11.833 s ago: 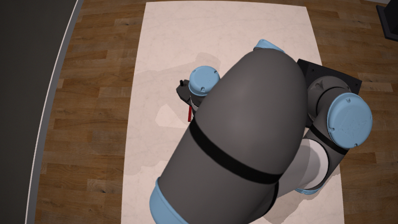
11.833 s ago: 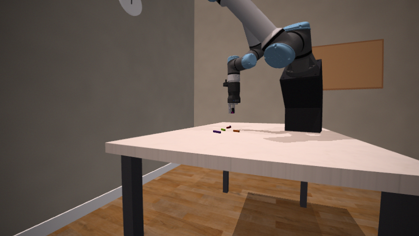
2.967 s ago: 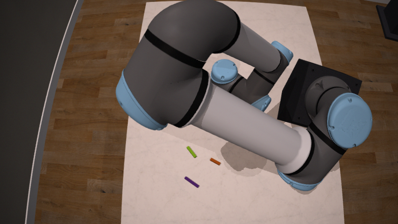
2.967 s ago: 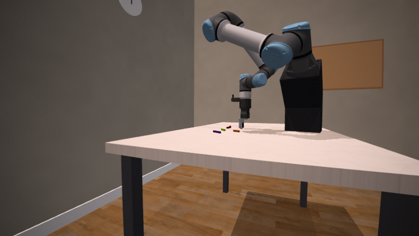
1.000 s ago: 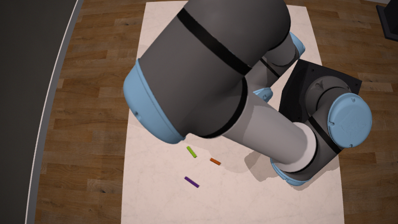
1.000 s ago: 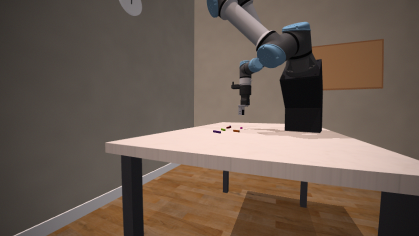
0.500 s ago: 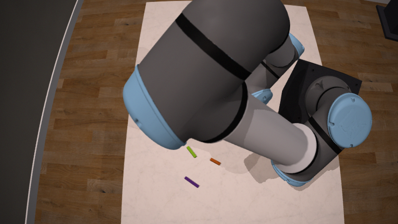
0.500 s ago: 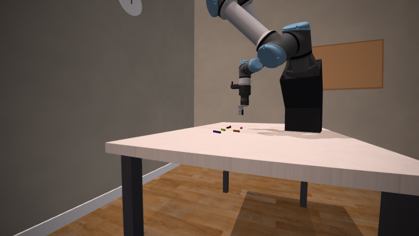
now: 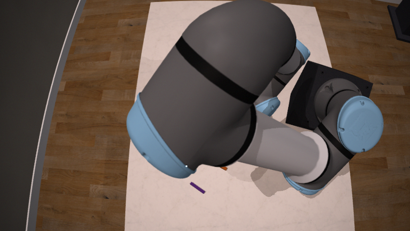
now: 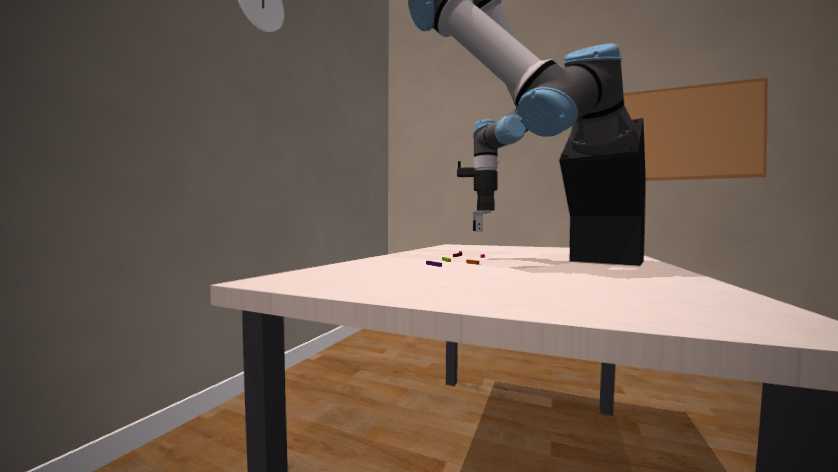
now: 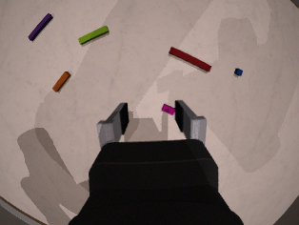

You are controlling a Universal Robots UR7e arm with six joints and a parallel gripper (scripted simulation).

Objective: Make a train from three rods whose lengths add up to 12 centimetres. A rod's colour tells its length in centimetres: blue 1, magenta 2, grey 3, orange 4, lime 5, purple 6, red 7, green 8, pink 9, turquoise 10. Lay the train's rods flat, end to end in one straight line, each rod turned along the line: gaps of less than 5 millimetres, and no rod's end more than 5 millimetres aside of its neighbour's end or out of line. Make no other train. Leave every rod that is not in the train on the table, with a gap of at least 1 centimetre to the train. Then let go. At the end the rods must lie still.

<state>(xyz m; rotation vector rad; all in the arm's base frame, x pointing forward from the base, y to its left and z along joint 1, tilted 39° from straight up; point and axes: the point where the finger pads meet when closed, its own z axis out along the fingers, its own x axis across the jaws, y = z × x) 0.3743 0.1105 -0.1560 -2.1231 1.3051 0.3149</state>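
Observation:
My gripper (image 11: 151, 111) is open and empty, hanging well above the table; it also shows in the exterior view (image 10: 478, 221). In the wrist view the short magenta rod (image 11: 168, 109) lies on the table below, between my fingers and nearer the right one. The red rod (image 11: 190, 59) lies beyond it, the blue rod (image 11: 238, 72) to its right. The lime rod (image 11: 92, 35), the purple rod (image 11: 39, 27) and the orange rod (image 11: 61, 81) lie to the left, all apart from one another. In the overhead view the arm hides all but the purple rod (image 9: 197, 188) and an orange tip (image 9: 223, 168).
The black robot base (image 10: 605, 193) stands at the back right of the table. The table's curved edge shows near the bottom left of the wrist view.

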